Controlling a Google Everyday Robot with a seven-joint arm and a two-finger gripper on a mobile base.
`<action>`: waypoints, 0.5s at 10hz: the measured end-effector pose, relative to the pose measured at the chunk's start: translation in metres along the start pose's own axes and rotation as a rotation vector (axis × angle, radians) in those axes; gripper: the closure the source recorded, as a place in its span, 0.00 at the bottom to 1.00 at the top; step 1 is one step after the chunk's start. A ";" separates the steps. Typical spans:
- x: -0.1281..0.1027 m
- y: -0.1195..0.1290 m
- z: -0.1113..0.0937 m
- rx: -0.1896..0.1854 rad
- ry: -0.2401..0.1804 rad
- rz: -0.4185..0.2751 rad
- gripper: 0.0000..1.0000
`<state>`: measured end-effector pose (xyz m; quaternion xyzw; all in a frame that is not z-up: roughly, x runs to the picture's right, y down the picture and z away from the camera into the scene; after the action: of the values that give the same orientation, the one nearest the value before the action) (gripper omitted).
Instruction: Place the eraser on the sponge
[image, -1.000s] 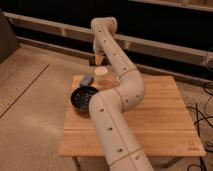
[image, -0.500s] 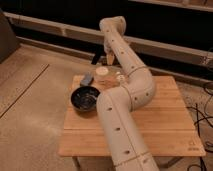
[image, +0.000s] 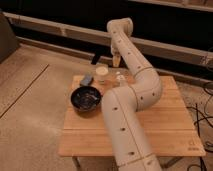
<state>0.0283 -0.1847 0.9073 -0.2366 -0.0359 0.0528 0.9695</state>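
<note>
A grey-blue sponge (image: 87, 80) lies flat near the back left corner of the wooden table (image: 165, 125). My gripper (image: 114, 59) hangs above the table's back edge, to the right of and higher than the sponge, at the end of the cream arm (image: 135, 95) that curls up from the front. A small dark thing (image: 95, 59) shows just left of the gripper at the same height. I cannot tell whether it is the eraser.
A black bowl (image: 86, 98) stands in front of the sponge. A white cup (image: 101, 74) stands to the right of the sponge, with a small clear object (image: 120, 79) beyond it. Cables (image: 205, 107) hang off the right side.
The gripper and the arm's upper links have swung to the right along the table's back edge. The small dark thing stayed about where it was. The sponge, bowl and cup stayed put.
</note>
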 end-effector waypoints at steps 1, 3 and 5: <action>-0.025 -0.002 -0.016 0.011 -0.031 -0.040 1.00; -0.045 -0.001 -0.039 0.016 -0.053 -0.080 1.00; -0.053 0.006 -0.049 -0.005 -0.061 -0.102 1.00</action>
<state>-0.0198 -0.2080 0.8586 -0.2352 -0.0774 0.0105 0.9688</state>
